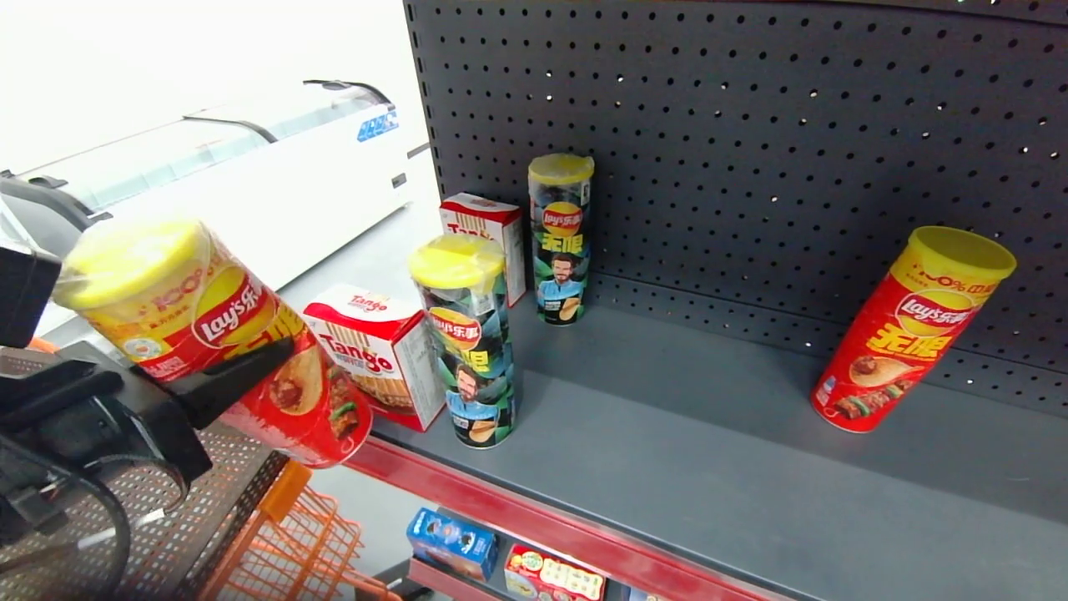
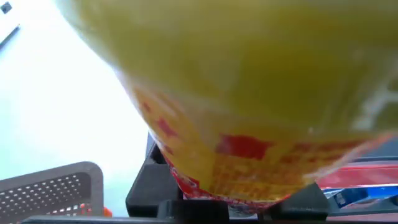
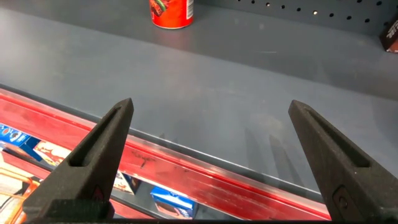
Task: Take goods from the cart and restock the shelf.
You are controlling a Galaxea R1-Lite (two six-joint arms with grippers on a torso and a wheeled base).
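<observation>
Tilted red chips can (image 1: 209,317) clamped in the left gripper (image 1: 250,363), short of the shelf (image 1: 667,451).
The can sits at the lower left of the head view, above the orange cart (image 1: 321,534), its yellow lid toward the upper left. The right gripper (image 3: 211,162) hangs with fingers spread wide over the shelf's red front edge.

the shelf (image 1: 684,476) is smooth matt grey metal, its back panel (image 1: 751,108) perforated and equally dull. the red can (image 1: 242,313) on the left has a glossy printed wrap and a yellow plastic lid (image 1: 125,255); the wafer box (image 1: 375,351) is shiny card.
</observation>
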